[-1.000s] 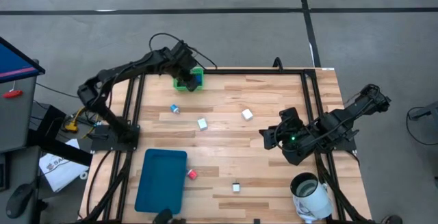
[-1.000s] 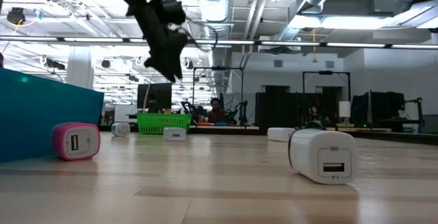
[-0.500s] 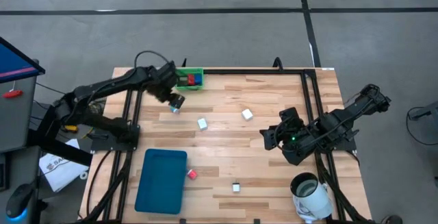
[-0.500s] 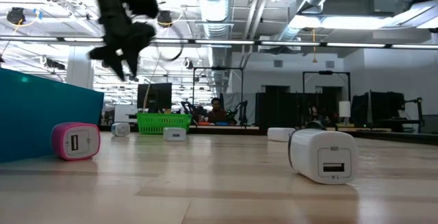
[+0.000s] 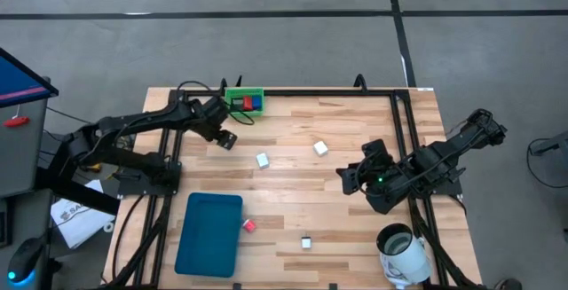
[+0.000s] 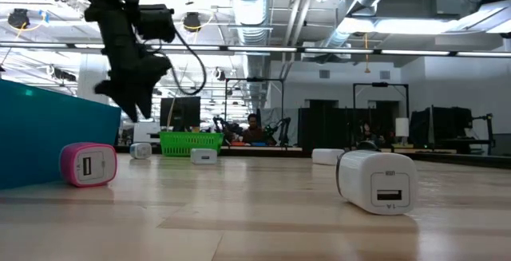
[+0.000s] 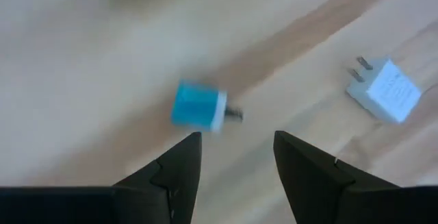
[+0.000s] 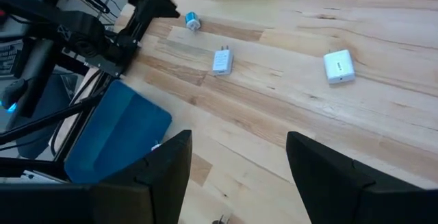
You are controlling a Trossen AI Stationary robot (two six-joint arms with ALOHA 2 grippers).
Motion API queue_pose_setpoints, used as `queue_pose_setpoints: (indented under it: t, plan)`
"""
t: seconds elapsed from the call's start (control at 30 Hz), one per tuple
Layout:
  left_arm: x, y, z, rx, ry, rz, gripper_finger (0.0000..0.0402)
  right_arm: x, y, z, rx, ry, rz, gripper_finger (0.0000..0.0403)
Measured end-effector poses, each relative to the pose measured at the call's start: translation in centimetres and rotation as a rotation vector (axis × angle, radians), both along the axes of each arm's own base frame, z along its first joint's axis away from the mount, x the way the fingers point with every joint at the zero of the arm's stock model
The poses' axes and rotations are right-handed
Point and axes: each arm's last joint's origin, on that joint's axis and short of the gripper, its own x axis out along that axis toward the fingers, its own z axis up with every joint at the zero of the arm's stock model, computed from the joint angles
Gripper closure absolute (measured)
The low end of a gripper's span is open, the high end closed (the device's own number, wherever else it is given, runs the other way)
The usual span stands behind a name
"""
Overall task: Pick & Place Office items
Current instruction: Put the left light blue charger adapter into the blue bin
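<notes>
My left gripper (image 5: 223,137) hangs open, pointing steeply down, just above a cyan plug-like item (image 7: 198,107) that lies on its side on the wood; nothing is between its fingers (image 7: 236,148). A white item (image 7: 383,90) lies a little to the right of it. The green bin (image 5: 244,101) at the table's far edge holds red and blue items. More items rest on the table: a white one (image 5: 263,160), a white cube (image 5: 320,148), a pink-red one (image 5: 249,225) and a small one (image 5: 306,242). My right gripper (image 5: 349,180) waits open above the table's right half.
A teal tray (image 5: 209,234) lies at the near left, beside the pink-red item. A large white mug-like cylinder (image 5: 404,254) stands at the near right corner. Black frame rails (image 5: 401,121) run along the table's sides. Bare wood lies between the scattered items.
My left gripper has left the spot above the green bin, gone toward the table's near edge and a little left, sunk lower and rolled about its own axis. It now hangs over the cyan item. No item on the table has shifted.
</notes>
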Motion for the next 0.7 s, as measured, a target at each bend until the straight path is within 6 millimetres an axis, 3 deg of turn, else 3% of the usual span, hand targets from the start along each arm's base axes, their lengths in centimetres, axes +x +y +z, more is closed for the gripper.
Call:
queue_pose_setpoints:
  t: [0.17,0.37,0.53,0.7]
  plan:
    - [0.3,0.1,0.2,0.167,0.067,-0.408,0.0207,0.2,0.1,0.1,0.019,-0.022,0.002,0.0173]
    - [-0.1,-0.6,-0.7,0.184,0.22,-0.869,0.014,0.4,0.2,0.2,0.023,-0.037,0.013,0.0173]
    - [0.2,-0.6,-2.6,0.177,0.448,-1.094,0.0089,0.5,0.0,0.2,0.022,-0.041,0.002,0.0173]
    - [1.5,-0.6,-4.1,0.26,0.617,-1.263,0.0071,0.6,-0.1,0.2,0.023,-0.044,-0.009,0.0173]
